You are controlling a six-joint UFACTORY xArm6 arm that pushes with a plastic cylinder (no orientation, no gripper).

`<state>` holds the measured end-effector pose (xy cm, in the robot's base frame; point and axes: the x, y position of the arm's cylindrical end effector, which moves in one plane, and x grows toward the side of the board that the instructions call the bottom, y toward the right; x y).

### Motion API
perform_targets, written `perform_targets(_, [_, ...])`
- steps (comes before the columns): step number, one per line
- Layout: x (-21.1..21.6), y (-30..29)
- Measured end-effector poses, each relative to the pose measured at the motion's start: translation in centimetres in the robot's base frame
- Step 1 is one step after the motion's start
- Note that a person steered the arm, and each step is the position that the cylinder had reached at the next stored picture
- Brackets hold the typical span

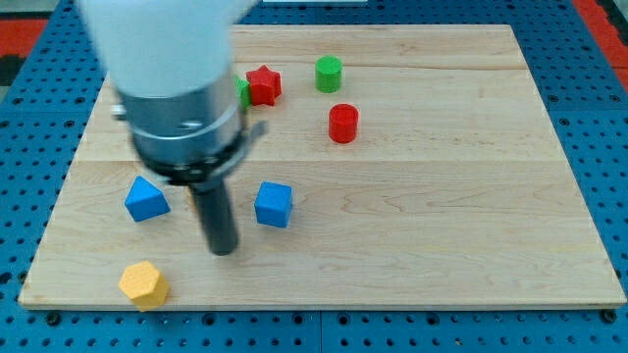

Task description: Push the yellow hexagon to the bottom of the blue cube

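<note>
- My tip (224, 249) rests on the wooden board (442, 196) at the end of the dark rod; there are no jaws here, so nothing is clenched or grasped.
- The yellow hexagon (143, 284) lies near the board's lower left corner, at about 8 o'clock from my tip and apart from it.
- The blue cube (274, 204) sits at about 1 o'clock from my tip, close by but not touching.
- A second blue block (146, 199), shape unclear, lies at about 10 o'clock from my tip.
- The red star (263, 85) sits at 12 o'clock from the blue cube, with a partly hidden green block (243, 92) touching its left side.
- The green cylinder (329, 74) and red cylinder (342, 124) stand at about 1 o'clock from the blue cube.
</note>
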<state>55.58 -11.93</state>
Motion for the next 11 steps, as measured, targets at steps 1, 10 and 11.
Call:
perform_targets(1, [0.0,-6.5])
perform_targets(10, [3.6,-1.5])
perform_targets(11, [2.7,2.9])
